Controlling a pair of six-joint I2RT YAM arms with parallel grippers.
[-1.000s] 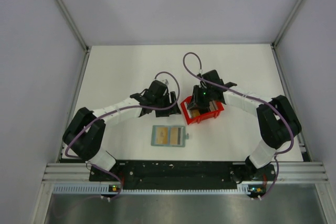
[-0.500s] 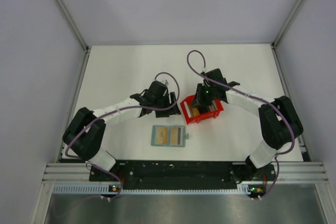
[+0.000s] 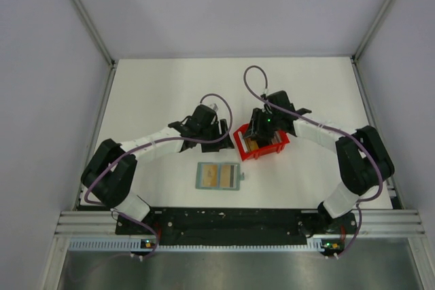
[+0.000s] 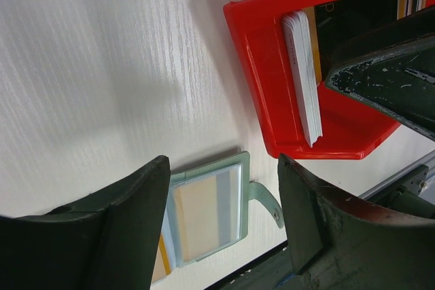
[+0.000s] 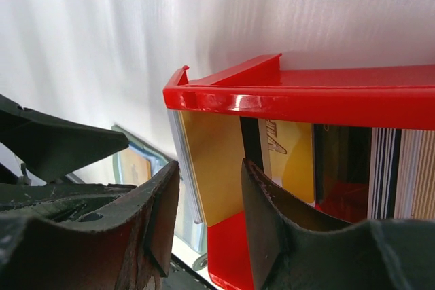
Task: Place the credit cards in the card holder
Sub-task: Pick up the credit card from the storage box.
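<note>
The card holder (image 3: 219, 176) lies open on the table near the front, with a tan card (image 3: 212, 174) showing in its pocket. It also shows in the left wrist view (image 4: 207, 212). Several credit cards (image 5: 211, 168) stand on edge in a red bin (image 3: 273, 148); a whitish stack (image 4: 302, 73) leans at one end. My right gripper (image 5: 211, 166) is open and reaches down into the bin, with its jaws on either side of the yellow-fronted stack. My left gripper (image 4: 223, 168) is open and empty, hovering left of the bin (image 4: 262, 66) and above the holder.
The red bin (image 5: 306, 93) holds more cards, yellow, dark and striped, to the right of the stack. The two grippers are close together over the table's middle. Metal frame posts and white walls enclose the table.
My right gripper has shifted a little. The left arm and the card holder have not moved.
</note>
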